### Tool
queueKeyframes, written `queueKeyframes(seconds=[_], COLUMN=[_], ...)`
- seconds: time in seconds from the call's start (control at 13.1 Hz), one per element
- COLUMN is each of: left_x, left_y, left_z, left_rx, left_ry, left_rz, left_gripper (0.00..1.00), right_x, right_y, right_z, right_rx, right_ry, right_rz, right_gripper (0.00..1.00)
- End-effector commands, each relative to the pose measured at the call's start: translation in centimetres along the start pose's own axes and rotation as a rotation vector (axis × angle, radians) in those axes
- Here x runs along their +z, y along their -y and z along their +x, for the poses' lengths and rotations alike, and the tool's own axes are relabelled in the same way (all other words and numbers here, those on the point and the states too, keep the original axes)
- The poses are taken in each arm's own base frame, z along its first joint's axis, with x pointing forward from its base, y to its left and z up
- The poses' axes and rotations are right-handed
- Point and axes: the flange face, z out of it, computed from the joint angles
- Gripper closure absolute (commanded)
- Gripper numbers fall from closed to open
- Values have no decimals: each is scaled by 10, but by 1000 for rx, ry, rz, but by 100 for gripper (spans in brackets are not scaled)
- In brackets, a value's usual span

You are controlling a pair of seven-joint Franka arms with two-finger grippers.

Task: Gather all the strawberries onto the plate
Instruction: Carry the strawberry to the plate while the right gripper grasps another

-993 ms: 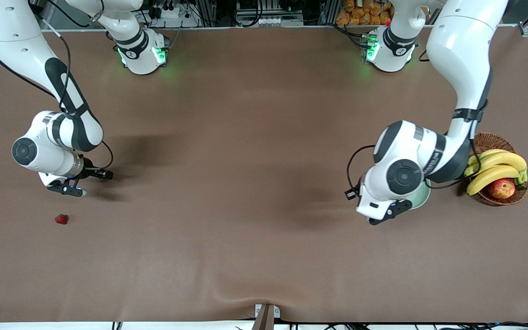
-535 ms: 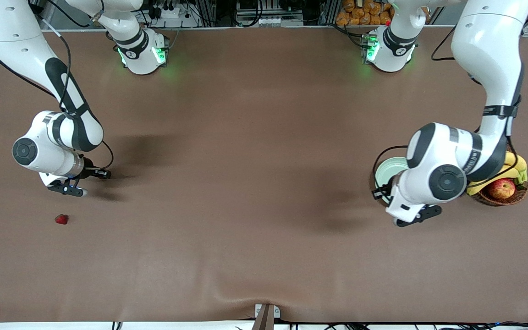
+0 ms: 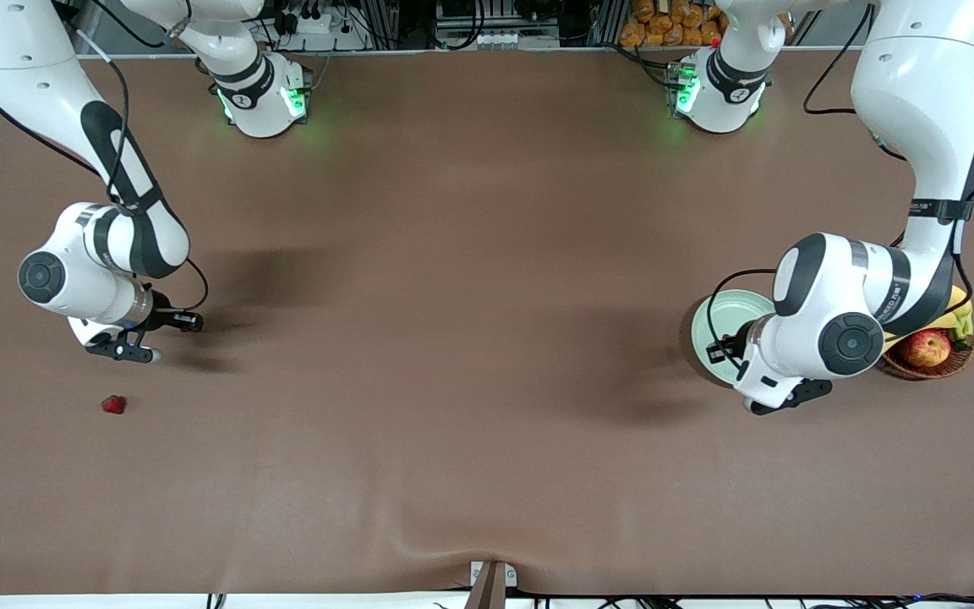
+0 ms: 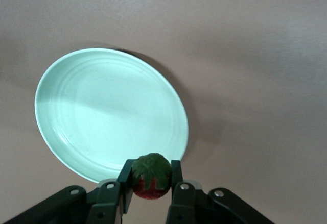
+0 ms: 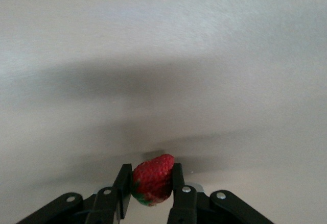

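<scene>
1. Three strawberries total: one loose on table (image 3: 487,474) at right arm's end, well apart from plate (image 3: 728,313); only front view shows this loose strawberry (image 3: 113,404).
2. Left gripper (image 4: 150,188) clenched on a strawberry (image 4: 151,175), green cap up, over plate; seen in left wrist view only, arm body hides it from front.
3. Right gripper (image 5: 152,185) clamped on another berry (image 5: 153,179), low over bare table; right wrist view only.
4. Basket (image 3: 931,365) w/ apple (image 3: 925,348) just beside plate.
</scene>
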Motion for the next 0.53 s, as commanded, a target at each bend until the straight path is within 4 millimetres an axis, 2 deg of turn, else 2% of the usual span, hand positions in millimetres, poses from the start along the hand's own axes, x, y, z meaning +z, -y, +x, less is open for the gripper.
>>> queueKeyframes(seconds=[0.0, 0.15, 0.23, 0.38, 0.46], left_x=[29, 61, 77, 86, 90], left_y=[26, 36, 37, 39, 41], left_z=[-6, -11, -18, -19, -17], left_rx=[40, 42, 46, 57, 52], left_ry=[-28, -30, -21, -49, -48], left_rz=[-21, -34, -33, -34, -37], left_gripper=[100, 100, 100, 100, 97], right_x=[-42, -64, -73, -99, -114], right_y=[35, 88, 122, 180, 211], right_z=[-9, -15, -18, -13, -14], right_rx=[-90, -175, -223, -299, -349], right_ry=[-11, -42, -58, -116, -145], right_rz=[13, 31, 41, 59, 63], right_gripper=[78, 78, 78, 78, 78])
